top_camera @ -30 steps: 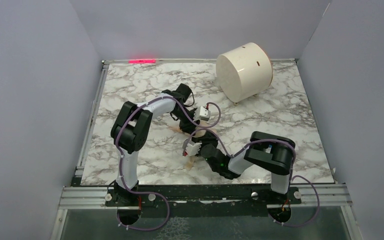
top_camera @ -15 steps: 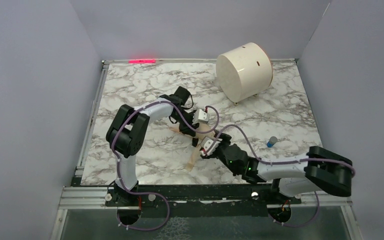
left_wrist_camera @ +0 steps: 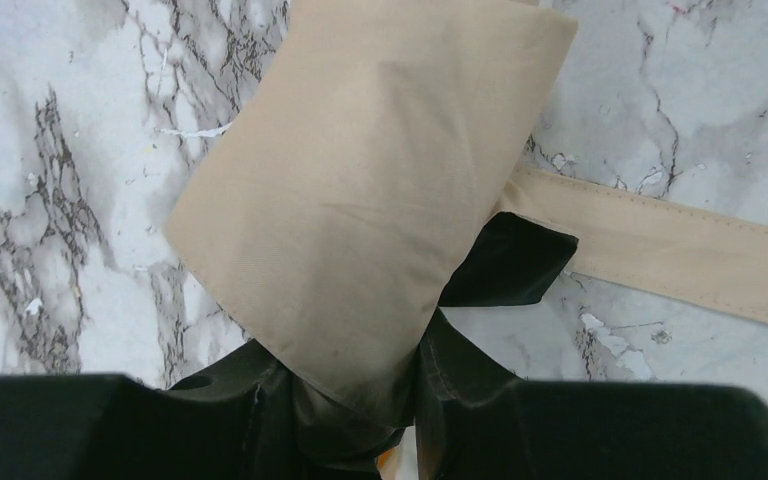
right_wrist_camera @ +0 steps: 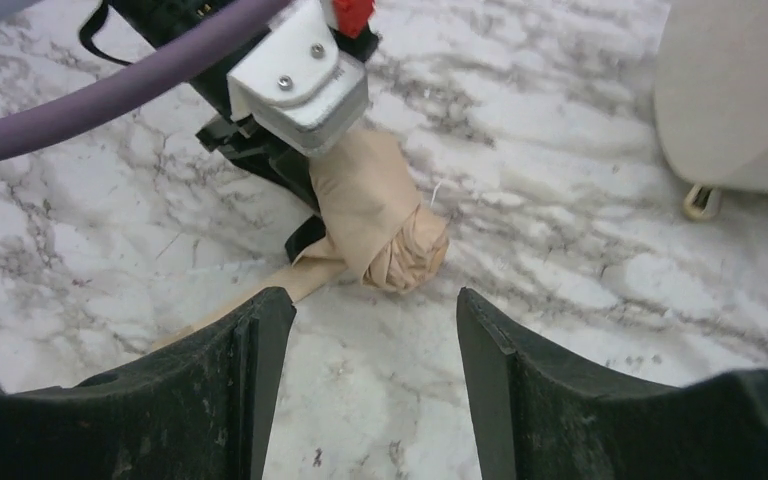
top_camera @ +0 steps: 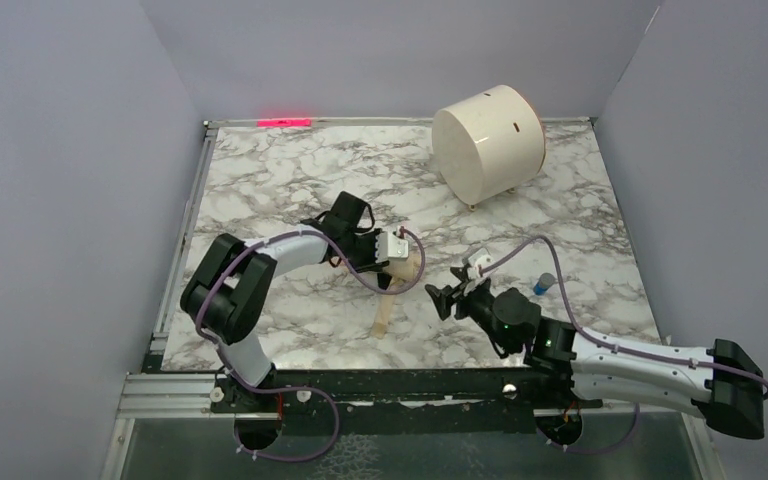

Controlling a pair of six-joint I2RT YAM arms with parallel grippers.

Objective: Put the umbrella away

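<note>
Right wrist view has the umbrella (right_wrist_camera: pixel 385 225) lying on the marble counter (right_wrist_camera: pixel 560 330) as a rolled beige bundle. Its rounded end faces the camera, and its strap (right_wrist_camera: pixel 260 290) trails flat across the stone to one side. The left jaws pinch the bundle from above, a little behind that rounded end. In the left wrist view the tan cloth narrows down between the dark fingers (left_wrist_camera: pixel 110 430), with a fold of black fabric (left_wrist_camera: pixel 505 265) poking out beside it. The right jaws stand spread and empty, near the umbrella's end but not touching it.

The umbrella looks light and soft on the outside, and the loose cloth will probably squash and slide under a pinch. The shaft and ribs inside should give a stiff core. The best hold is likely across the thick middle of the roll, squeezing through to that core, not on the limp strap, which would only dangle and drag.

By count there is one umbrella with one strap, one white drum (top_camera: pixel 488 140) at the far side of the counter well apart from it, one small blue object (top_camera: pixel 544 283), and two arms.
</note>
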